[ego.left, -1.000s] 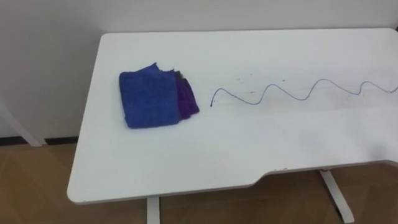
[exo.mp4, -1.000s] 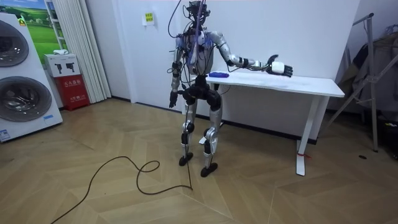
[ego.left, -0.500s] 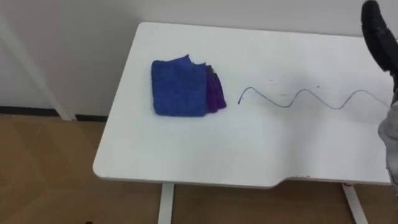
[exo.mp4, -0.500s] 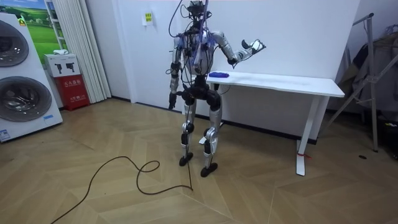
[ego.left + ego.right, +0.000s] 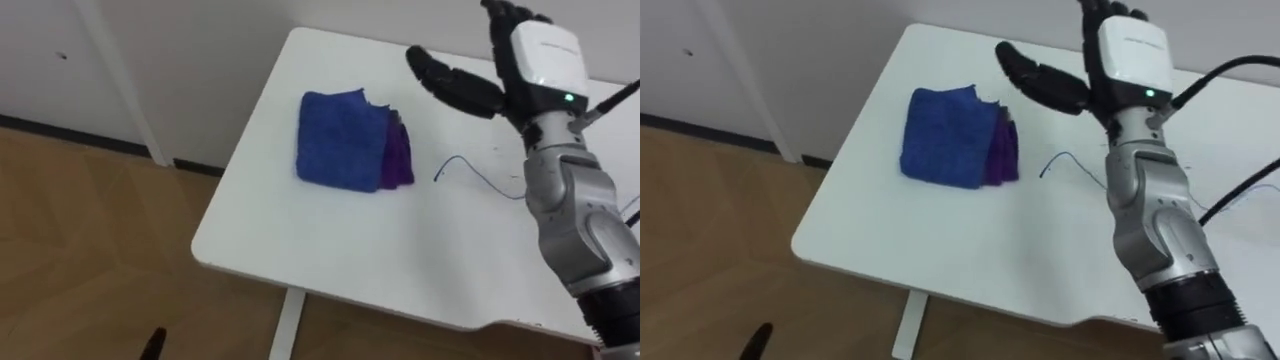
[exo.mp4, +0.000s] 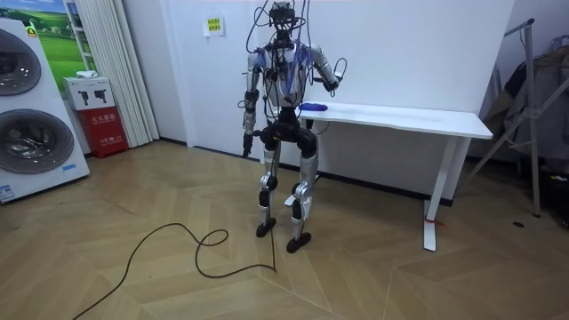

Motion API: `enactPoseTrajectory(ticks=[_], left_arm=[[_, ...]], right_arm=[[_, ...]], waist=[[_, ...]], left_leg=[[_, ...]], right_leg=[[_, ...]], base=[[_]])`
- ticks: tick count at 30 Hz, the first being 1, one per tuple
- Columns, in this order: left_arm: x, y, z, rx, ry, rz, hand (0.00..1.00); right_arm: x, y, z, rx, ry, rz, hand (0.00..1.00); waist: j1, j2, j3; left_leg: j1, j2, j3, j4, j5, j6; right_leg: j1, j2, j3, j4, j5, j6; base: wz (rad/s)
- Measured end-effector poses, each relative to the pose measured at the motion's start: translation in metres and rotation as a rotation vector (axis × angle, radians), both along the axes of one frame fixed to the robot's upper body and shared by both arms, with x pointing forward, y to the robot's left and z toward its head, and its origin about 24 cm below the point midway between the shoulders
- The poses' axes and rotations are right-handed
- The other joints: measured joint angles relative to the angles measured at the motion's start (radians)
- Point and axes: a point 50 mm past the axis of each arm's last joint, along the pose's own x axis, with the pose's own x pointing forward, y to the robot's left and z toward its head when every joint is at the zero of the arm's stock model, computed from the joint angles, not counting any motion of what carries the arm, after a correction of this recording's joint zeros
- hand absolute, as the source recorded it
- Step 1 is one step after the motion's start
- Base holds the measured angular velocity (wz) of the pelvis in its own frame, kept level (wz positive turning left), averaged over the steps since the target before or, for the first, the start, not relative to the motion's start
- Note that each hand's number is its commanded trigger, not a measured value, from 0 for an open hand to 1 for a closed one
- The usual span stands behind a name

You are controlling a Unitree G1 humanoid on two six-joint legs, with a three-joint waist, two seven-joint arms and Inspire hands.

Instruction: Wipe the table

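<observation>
A folded blue cloth (image 5: 345, 140) lies on a purple one (image 5: 400, 160) near the left end of the white table (image 5: 330, 240). A thin wavy blue line (image 5: 470, 172) is drawn on the tabletop to the right of the cloths. My right hand (image 5: 540, 60) is raised above the table, right of the cloths and clear of them, open, with straight fingers and the thumb (image 5: 455, 85) stretched toward the cloths. In the room view I stand at the table's (image 6: 418, 116) left end, and my left hand (image 6: 246, 147) hangs by my hip.
A white wall runs behind the table, and a white post (image 5: 120, 80) stands left of it over the wooden floor. The room view has washing machines (image 6: 31, 116) and a red box (image 6: 102, 129) at its left and a rack (image 6: 533, 107) at its right.
My right arm has drawn back from its reach over the table and bent upward, so the hand now shows near the cloths. The eye view has swung left.
</observation>
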Motion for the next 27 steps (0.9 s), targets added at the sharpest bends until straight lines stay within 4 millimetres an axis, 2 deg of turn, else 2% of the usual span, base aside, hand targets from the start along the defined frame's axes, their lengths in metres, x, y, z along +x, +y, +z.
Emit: enactPoseTrajectory(ticks=[3, 7, 15, 17, 18, 19, 20, 21, 22, 23, 24, 25, 27], left_arm=[[0.006, -0.001, 0.001, -0.002, -0.013, -0.008, 0.00], [0.007, 0.000, 0.002, 0.002, -0.017, -0.012, 0.00], [-0.007, -0.002, -0.004, 0.000, 0.053, -0.035, 0.00], [-0.011, -0.001, -0.005, 0.003, 0.061, -0.034, 0.00], [-0.010, 0.000, -0.005, 0.008, 0.063, -0.047, 0.00], [-0.010, 0.006, -0.002, 0.028, 0.060, -0.052, 0.00], [-0.012, 0.012, -0.001, 0.041, 0.067, -0.035, 0.00], [-0.017, 0.012, -0.003, 0.042, 0.088, -0.032, 0.00], [-0.017, 0.010, -0.004, 0.037, 0.091, -0.040, 0.00], [-0.017, 0.008, -0.004, 0.032, 0.088, -0.046, 0.00], [-0.015, 0.005, -0.005, 0.020, 0.079, -0.052, 0.00], [-0.013, 0.003, -0.005, 0.020, 0.074, -0.063, 0.00], [-0.010, 0.001, -0.004, 0.016, 0.058, -0.064, 0.00]], right_arm=[[0.000, 0.008, -0.005, 0.005, 0.046, 0.028, 0.00], [-0.001, 0.012, -0.009, -0.133, 0.060, 0.026, 0.00], [-0.002, 0.013, -0.029, -0.214, 0.138, 0.028, 0.00], [-0.005, 0.012, -0.034, -0.217, 0.153, 0.029, 0.00], [-0.007, 0.012, -0.037, -0.214, 0.163, 0.034, 0.00], [-0.007, 0.020, -0.038, -0.221, 0.158, 0.069, 0.00], [-0.007, 0.029, -0.038, -0.260, 0.145, 0.115, 0.00], [-0.010, 0.029, -0.044, -0.270, 0.163, 0.119, 0.00], [-0.014, 0.027, -0.058, -0.281, 0.224, 0.110, 0.00], [-0.015, 0.025, -0.065, -0.291, 0.259, 0.103, 0.00], [-0.017, 0.022, -0.073, -0.301, 0.306, 0.090, 0.00], [-0.017, 0.021, -0.078, -0.311, 0.329, 0.087, 0.00], [-0.017, 0.023, -0.079, -0.324, 0.331, 0.103, 0.00]], waist=[[0.013, -0.004, 0.0006], [0.021, -0.004, 0.0019], [0.034, -0.011, 0.0057], [0.038, -0.012, 0.0063], [0.053, 0.001, 0.0131], [0.079, 0.004, 0.0133], [0.072, -0.007, 0.0141], [0.054, 0.002, 0.0100], [0.041, 0.002, 0.0108], [0.042, 0.001, 0.0119], [0.043, 0.001, 0.0121], [0.043, -0.005, 0.0083], [0.051, -0.015, 0.0064]], left_leg=[[-0.003, -0.003, -0.004, 0.000, 0.000, 0.000], [-0.003, -0.004, -0.040, -0.003, 0.000, 0.000], [-0.003, -0.005, -0.088, -0.017, 0.000, 0.000], [0.001, -0.001, -0.133, -0.018, 0.001, 0.001], [0.010, 0.028, -0.228, -0.019, 0.002, 0.002], [0.001, 0.059, -0.293, -0.016, 0.001, -0.001], [-0.016, 0.071, -0.294, -0.010, -0.009, -0.023], [-0.011, 0.083, -0.279, -0.013, -0.018, -0.050], [0.005, 0.089, -0.216, -0.026, -0.013, -0.067], [0.010, 0.083, -0.187, -0.037, -0.007, -0.068], [0.011, 0.079, -0.137, -0.054, 0.004, -0.044], [0.018, 0.068, -0.130, -0.050, 0.006, -0.038], [0.013, 0.057, -0.134, -0.048, 0.008, -0.034]], right_leg=[[0.004, -0.001, -0.007, -0.015, 0.000, 0.000], [0.017, -0.001, -0.046, -0.015, 0.000, 0.000], [0.022, 0.001, -0.098, -0.013, 0.000, 0.000], [0.007, 0.002, -0.105, 0.024, -0.001, 0.001], [-0.045, 0.011, -0.099, 0.095, -0.025, -0.007], [-0.109, 0.049, -0.060, 0.011, -0.012, -0.037], [-0.137, 0.066, -0.073, -0.077, 0.133, -0.080], [-0.128, 0.071, -0.091, -0.060, 0.138, -0.072], [-0.109, 0.071, -0.097, -0.044, 0.137, -0.073], [-0.098, 0.070, -0.087, -0.045, 0.137, -0.073], [-0.082, 0.069, -0.061, -0.048, 0.133, -0.067], [-0.080, 0.068, -0.056, -0.048, 0.127, -0.058], [-0.087, 0.068, -0.061, -0.049, 0.125, -0.054]], base=[[0.00], [0.15], [0.16], [-0.04], [-0.61], [-0.77], [-0.46], [0.19], [0.38], [0.31], [0.22], [0.22], [0.02]])
